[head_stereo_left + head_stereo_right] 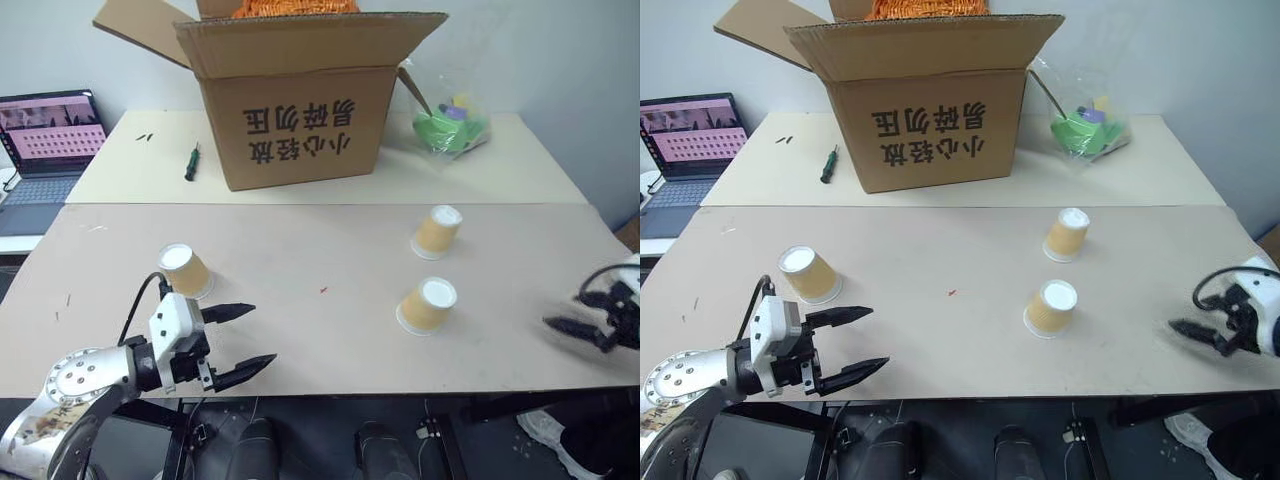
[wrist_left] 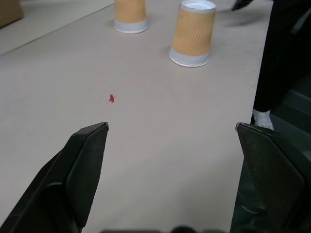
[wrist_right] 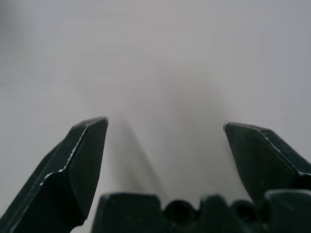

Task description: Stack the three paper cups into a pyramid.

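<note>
On the table point(image 1: 330, 250), three separate cups point(image 1: 427, 306)

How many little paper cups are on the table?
3: one cup just behind the left claw, one toward the right, one behind it. Others may be hidden behind the box.

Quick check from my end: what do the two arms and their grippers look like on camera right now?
The left gripper has two black, pointed, tapering jaws on a white block with black hardware; a black cable loops off it, behind it a silver round-jointed forearm. The right gripper shows the same black jaws, a white housing and a black cable loop.
</note>
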You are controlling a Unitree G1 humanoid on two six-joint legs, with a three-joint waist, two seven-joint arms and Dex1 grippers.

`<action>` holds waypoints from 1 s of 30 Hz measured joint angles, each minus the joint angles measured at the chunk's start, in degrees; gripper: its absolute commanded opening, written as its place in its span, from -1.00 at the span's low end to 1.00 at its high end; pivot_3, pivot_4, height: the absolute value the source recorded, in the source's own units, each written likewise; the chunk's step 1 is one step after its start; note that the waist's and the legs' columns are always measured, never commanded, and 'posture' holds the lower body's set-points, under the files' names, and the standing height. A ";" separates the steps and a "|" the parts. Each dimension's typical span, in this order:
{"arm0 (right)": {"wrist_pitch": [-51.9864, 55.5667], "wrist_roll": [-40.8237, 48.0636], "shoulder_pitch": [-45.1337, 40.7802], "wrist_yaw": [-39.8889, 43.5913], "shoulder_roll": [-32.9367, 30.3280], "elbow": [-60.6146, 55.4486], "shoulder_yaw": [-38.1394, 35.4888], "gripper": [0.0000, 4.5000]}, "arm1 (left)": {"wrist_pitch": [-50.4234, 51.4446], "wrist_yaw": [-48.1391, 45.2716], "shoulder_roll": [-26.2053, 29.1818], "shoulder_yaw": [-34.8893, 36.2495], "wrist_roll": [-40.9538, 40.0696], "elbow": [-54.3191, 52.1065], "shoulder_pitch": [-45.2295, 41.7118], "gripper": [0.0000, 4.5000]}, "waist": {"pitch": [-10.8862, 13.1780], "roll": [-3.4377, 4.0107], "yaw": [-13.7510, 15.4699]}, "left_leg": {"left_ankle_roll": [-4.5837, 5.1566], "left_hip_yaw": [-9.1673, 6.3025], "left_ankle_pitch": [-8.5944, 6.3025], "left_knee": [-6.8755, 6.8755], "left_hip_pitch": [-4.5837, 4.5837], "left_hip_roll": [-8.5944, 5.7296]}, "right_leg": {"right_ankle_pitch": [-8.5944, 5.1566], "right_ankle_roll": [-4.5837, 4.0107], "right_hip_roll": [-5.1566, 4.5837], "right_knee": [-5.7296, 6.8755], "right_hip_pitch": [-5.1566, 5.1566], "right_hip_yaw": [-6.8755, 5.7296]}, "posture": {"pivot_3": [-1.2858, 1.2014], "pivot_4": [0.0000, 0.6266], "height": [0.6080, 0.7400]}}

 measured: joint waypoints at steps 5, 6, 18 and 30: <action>3.73 3.45 2.10 3.38 0.81 -17.05 3.00 0.99 | 0.02 -0.37 -0.53 -3.02 1.88 0.83 -2.81 1.00 | 0.01 -0.02 -1.06 | 0.00 -0.01 0.00 0.01 0.06 -0.01 | 0.02 0.04 -0.01 0.01 0.05 -0.02 | 0.03 -0.52 0.40; 4.52 3.48 0.91 2.08 1.99 -19.22 4.12 0.99 | 0.07 -0.37 -0.66 -3.46 1.97 0.88 -3.17 1.00 | 0.02 -0.06 -1.07 | 0.00 -0.02 0.00 0.01 0.06 0.00 | 0.02 0.04 -0.01 0.00 0.05 -0.03 | 0.03 -0.52 0.40; 10.35 4.50 -9.24 -6.62 9.04 -25.79 9.36 0.99 | 0.04 0.32 -2.32 -4.84 4.30 1.77 -4.30 1.00 | 0.04 -0.10 0.40 | 0.08 -0.02 -0.06 -0.04 -0.14 -0.10 | 0.01 0.04 -0.08 -0.11 -0.06 -0.05 | 0.03 -0.52 0.40; 11.69 3.28 -14.25 -9.94 12.52 -25.76 13.45 0.99 | 0.17 1.37 -3.23 -5.78 5.19 1.98 -7.26 1.00 | 0.05 -0.11 0.35 | 0.08 -0.03 -0.07 -0.05 -0.15 -0.10 | 0.01 0.06 -0.08 -0.13 -0.05 -0.05 | 0.03 -0.52 0.40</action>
